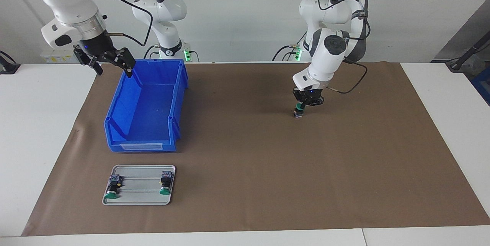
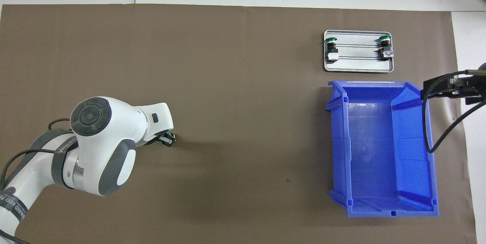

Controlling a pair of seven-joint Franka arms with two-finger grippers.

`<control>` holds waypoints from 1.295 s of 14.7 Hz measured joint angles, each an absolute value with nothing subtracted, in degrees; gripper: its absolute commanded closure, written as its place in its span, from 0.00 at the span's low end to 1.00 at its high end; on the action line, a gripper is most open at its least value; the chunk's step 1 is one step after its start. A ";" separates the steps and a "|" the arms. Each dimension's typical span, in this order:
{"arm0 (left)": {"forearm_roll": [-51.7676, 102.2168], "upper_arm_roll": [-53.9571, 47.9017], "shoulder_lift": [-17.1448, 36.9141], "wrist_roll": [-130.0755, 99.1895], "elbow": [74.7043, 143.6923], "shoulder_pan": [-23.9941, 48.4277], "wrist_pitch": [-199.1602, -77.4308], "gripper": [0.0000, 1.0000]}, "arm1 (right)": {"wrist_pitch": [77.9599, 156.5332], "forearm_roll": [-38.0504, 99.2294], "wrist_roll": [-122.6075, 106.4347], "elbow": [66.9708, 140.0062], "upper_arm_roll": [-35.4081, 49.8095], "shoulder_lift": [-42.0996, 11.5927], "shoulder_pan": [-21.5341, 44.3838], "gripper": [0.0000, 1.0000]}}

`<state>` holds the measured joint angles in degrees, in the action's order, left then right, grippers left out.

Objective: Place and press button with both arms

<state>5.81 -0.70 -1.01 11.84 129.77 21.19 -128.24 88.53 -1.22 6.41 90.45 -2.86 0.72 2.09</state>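
Facing view: my left gripper is clamped tight on the green-capped button, terminal block down, low over the brown mat. If it tilts on release, it may topple. My right gripper waits, fingers spread wide and empty, over the blue bin's rim.

Overhead view: the arm hides that grip; here too I see both tray buttons side by side.

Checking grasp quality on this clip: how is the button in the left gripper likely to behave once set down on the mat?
The button in the left gripper looks rigid and probably light. Its wide green cap over a narrower body suggests it could tip if stood upright. The two buttons on the tray lie on their sides, so rolling seems possible.
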 measured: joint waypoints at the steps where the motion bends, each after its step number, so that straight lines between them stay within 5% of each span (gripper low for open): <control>1: 5.81 -0.62 -0.99 11.80 129.12 21.19 -127.68 1.00 | 88.53 -1.22 6.41 90.45 -2.86 0.72 2.09 0.00; 5: 5.80 0.39 -0.96 11.12 119.77 21.14 -116.62 1.00 | 88.53 -1.22 6.41 90.45 -2.86 0.72 2.09 0.00; 8: 0.62 1.09 -1.94 8.21 113.89 19.97 -110.72 0.00 | 88.53 -1.22 6.41 90.45 -2.86 0.72 2.09 0.00; 13: -1.57 1.44 -6.53 1.47 110.99 14.49 -106.20 0.00 | 89.42 -0.98 6.92 90.46 -2.31 0.72 4.04 0.00; 19: -1.58 1.59 -6.61 1.32 101.82 7.79 -98.88 0.00 | 96.99 1.59 16.71 90.54 -1.63 -0.35 16.56 0.00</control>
